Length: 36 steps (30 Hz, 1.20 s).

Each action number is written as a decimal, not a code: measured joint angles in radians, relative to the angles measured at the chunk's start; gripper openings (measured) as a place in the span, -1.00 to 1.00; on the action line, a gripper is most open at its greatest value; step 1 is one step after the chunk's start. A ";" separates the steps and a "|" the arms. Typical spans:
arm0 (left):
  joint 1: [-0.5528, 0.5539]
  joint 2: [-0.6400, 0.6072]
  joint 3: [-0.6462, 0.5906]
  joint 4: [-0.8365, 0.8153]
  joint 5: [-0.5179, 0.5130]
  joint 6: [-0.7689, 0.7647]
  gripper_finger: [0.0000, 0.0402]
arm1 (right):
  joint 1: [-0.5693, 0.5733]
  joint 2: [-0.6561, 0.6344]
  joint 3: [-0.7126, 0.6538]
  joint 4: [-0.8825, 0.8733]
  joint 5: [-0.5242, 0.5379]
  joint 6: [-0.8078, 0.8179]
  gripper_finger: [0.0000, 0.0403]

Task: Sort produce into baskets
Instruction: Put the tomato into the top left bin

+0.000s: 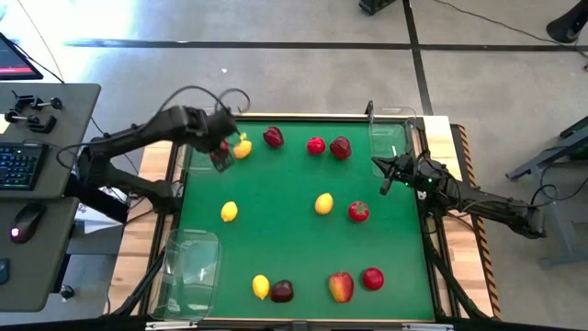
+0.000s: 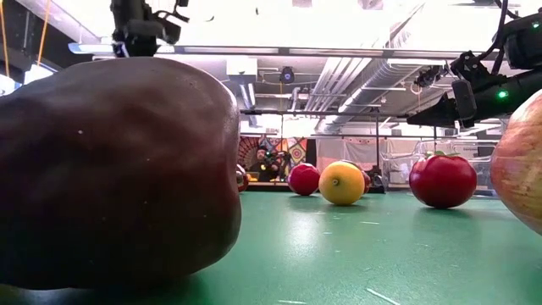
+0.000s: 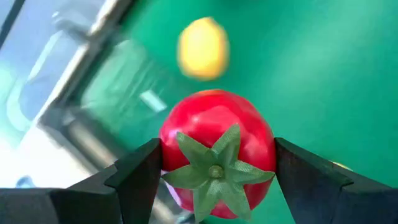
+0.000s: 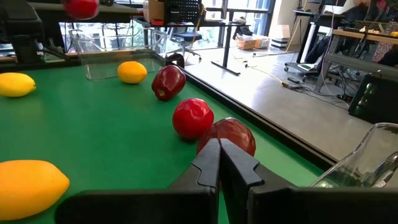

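The green surface [image 1: 303, 230] is the biggest thing here. A clear basket [image 1: 188, 276] sits at its near left corner. Another clear basket [image 1: 390, 138] sits at the far right corner. My left gripper [image 3: 214, 171] is up in the air near the far left corner. Its fingers [image 3: 137, 180] squeeze a red tomato [image 3: 217, 146] with a green leafy top. A lemon [image 1: 243, 148] lies just beside it. My right gripper [image 4: 219, 163] is shut tight with nothing in it, near the far right basket. Lemons, apples and more tomatoes lie spread over the surface, outside the baskets.
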 joint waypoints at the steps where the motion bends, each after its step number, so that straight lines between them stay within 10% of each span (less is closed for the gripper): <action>1: 0.046 0.000 0.000 -0.004 -0.007 0.009 0.35 | 0.000 0.000 0.000 0.000 0.000 0.000 -1.00; 14: 0.543 0.157 0.000 0.094 0.147 0.156 0.35 | 0.000 0.000 0.000 0.000 0.000 0.000 -1.00; 36: 0.628 0.437 0.063 0.215 0.061 0.180 0.35 | 0.000 0.000 0.000 0.000 0.000 0.000 -1.00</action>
